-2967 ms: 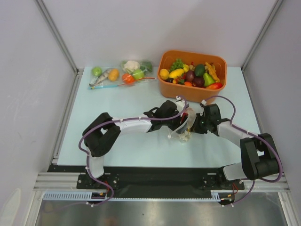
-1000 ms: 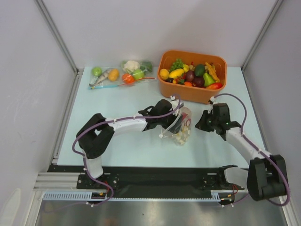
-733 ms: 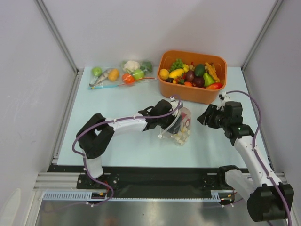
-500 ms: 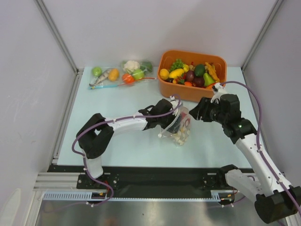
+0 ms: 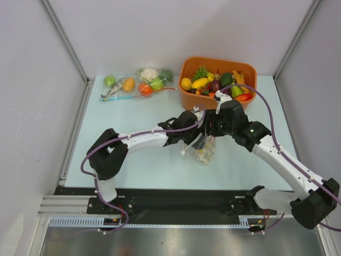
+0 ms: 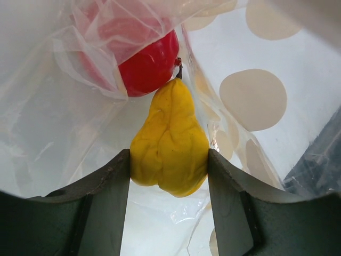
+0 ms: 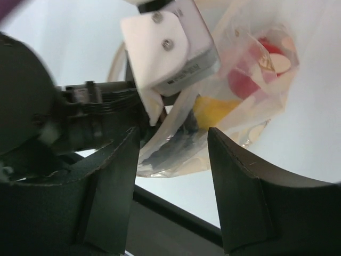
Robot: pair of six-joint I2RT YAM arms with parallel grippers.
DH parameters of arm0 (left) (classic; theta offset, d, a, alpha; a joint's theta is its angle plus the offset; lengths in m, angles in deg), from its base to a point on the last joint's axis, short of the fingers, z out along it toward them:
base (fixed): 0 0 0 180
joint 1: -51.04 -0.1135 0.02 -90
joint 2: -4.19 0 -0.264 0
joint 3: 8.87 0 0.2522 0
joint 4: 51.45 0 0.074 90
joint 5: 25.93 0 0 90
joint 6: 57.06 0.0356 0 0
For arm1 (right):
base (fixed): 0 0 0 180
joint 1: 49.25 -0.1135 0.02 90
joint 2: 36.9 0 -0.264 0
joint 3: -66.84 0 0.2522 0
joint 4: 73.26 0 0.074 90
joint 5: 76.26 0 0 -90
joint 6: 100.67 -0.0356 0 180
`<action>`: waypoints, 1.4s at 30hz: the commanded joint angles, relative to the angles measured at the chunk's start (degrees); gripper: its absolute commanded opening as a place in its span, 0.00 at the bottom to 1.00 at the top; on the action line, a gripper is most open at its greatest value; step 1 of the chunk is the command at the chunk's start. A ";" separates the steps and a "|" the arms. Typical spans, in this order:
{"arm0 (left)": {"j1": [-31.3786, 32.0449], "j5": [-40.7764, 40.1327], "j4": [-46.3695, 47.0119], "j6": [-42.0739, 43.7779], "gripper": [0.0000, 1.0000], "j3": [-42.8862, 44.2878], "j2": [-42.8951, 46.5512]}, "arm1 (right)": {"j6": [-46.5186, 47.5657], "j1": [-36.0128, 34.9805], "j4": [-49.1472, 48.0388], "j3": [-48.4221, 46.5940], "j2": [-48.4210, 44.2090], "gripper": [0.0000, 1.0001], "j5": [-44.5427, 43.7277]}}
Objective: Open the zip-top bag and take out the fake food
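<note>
Seen from above, the zip-top bag is at mid-tabletop, between the left gripper and the right gripper. In the left wrist view, the left gripper clamps a yellow fruit inside the beige-dotted plastic, with a red fruit touching its tip. The right wrist view shows the right gripper spread wide and empty, facing the bag.

Bright, even, diffuse light fills my overhead view. My arms cast only faint, soft-edged shadows on the pale surface, and everything there looks sharp. From my left wrist, the yellow fruit is crisp and glossy, the clear bag glares white, and my left tool's fingers are dark and slightly soft. My right wrist view is blurred in places, but the right tool's fingers are dark, clearly outlined shapes against the plainly coloured bag.
</note>
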 commanded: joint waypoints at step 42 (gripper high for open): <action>-1.06 4.63 1.19 -1.03 0.00 4.91 8.90 | -0.79 -0.01 2.86 4.09 -1.40 0.00 -6.33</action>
